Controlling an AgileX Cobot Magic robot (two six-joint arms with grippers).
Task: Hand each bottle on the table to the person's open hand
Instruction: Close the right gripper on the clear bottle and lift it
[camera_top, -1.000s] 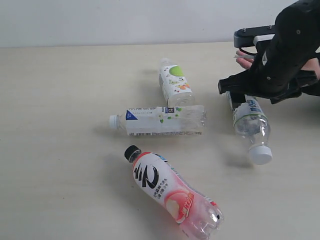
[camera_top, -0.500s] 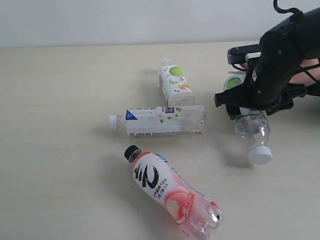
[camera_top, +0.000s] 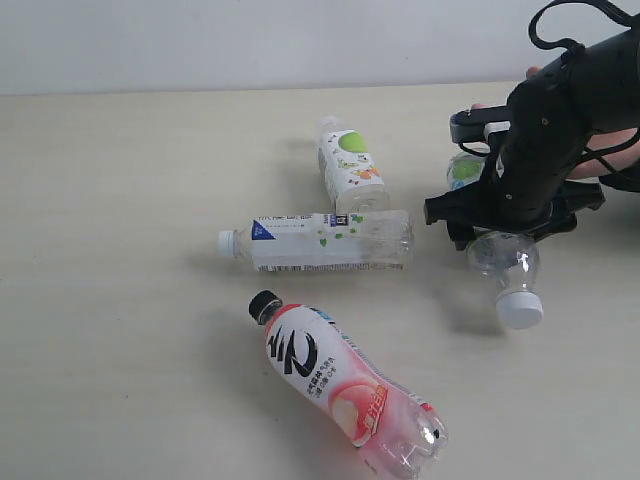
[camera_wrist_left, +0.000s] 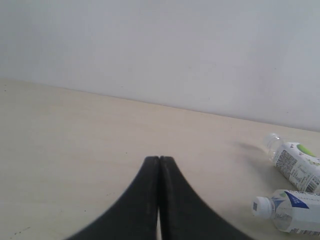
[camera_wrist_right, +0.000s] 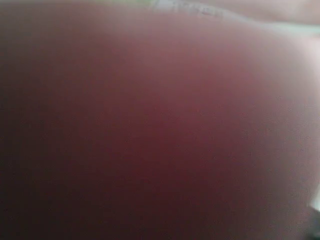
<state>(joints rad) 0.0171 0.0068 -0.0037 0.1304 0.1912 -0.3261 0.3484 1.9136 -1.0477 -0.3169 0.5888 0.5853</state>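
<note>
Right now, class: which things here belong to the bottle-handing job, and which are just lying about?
Job: pink-labelled bottle, blue-labelled bottle, green-labelled bottle, fourth bottle under the right gripper, person's hand, table.
Just there: left gripper, jaws shut; white wall.

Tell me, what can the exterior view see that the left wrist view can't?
Only the exterior view shows the pink-labelled bottle, the right tool open over a white-capped bottle, and the person's hand behind it. Only the left wrist view shows the left tool, shut and touching nothing. Both show the green-labelled bottle and the blue-labelled bottle lying on the table.
</note>
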